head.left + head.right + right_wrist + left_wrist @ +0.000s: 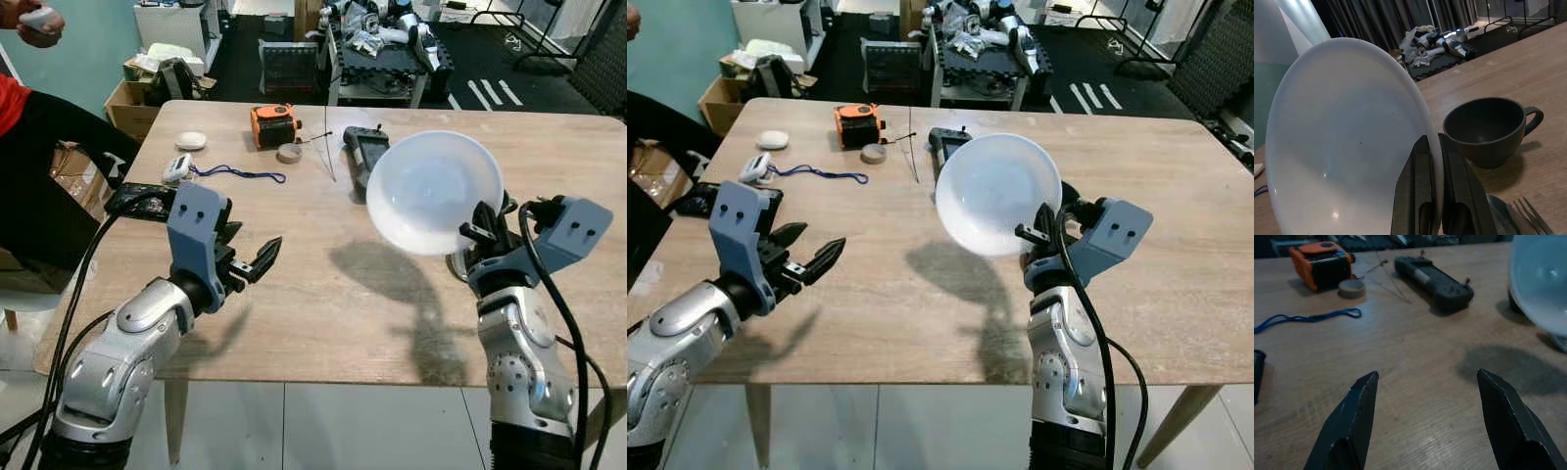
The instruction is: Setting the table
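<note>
Gripping one bowl (431, 191), right gripper (1432, 161)

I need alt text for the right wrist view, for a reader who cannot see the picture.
The right end effector pinches the rim of a white bowl, held tilted above a wooden table. Behind it on the table stands a dark cup, and fork tines show at the near corner.
</note>
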Tool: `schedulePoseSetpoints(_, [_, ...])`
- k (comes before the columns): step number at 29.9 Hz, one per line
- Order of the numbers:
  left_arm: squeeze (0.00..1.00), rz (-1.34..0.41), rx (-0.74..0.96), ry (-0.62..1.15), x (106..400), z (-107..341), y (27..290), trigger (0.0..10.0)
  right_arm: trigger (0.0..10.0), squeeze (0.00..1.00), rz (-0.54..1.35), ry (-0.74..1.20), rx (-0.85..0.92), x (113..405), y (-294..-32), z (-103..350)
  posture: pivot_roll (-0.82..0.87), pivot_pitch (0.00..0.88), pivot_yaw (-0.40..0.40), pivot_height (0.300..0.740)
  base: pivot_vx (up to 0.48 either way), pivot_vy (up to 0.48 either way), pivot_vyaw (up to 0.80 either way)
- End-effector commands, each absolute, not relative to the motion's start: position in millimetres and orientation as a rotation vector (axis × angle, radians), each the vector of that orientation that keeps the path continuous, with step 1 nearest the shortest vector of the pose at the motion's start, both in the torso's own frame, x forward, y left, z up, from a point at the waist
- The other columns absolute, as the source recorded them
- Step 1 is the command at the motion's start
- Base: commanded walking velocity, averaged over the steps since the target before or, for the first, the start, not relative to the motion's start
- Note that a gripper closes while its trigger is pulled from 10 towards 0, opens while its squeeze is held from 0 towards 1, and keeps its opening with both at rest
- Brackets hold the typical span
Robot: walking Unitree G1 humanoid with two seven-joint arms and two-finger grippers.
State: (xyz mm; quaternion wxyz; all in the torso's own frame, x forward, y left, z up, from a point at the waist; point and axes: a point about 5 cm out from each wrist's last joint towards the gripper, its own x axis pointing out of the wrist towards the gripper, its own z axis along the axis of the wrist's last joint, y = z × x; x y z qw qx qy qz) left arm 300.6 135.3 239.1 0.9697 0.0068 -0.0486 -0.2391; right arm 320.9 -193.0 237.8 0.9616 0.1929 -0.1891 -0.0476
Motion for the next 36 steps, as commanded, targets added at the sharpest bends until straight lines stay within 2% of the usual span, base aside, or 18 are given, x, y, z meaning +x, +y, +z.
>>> schedulePoseSetpoints(1, [0.0,-0.467,0.004,-0.098,301.5,237.5,137.7,10.0,10.0,0.0,-0.109,-0.379,0.39,319.9,-194.7,233.6,0.07,0.168,0.052,0.74,0.0,0.0,0.0])
schedulePoseSetpoints(5, [0.0,-0.471,0.018,-0.094,301.3,236.9,136.2,10.0,10.0,0.0,-0.11,-0.378,0.387,320.3,-194.7,232.5,0.07,0.166,0.053,0.74,0.0,0.0,0.0])
schedulePoseSetpoints(18, [0.0,-0.467,0.019,-0.107,302.5,237.8,134.8,10.0,10.0,0.0,-0.119,-0.374,0.382,321.1,-197.4,229.9,0.07,0.171,0.056,0.74,-0.342,0.0,0.0])
schedulePoseSetpoints(36, [0.0,-0.465,0.011,-0.116,302.5,239.6,134.7,10.0,10.0,0.0,-0.127,-0.375,0.378,320.8,-198.3,229.3,0.06,0.174,0.055,0.74,-0.235,0.0,0.0])
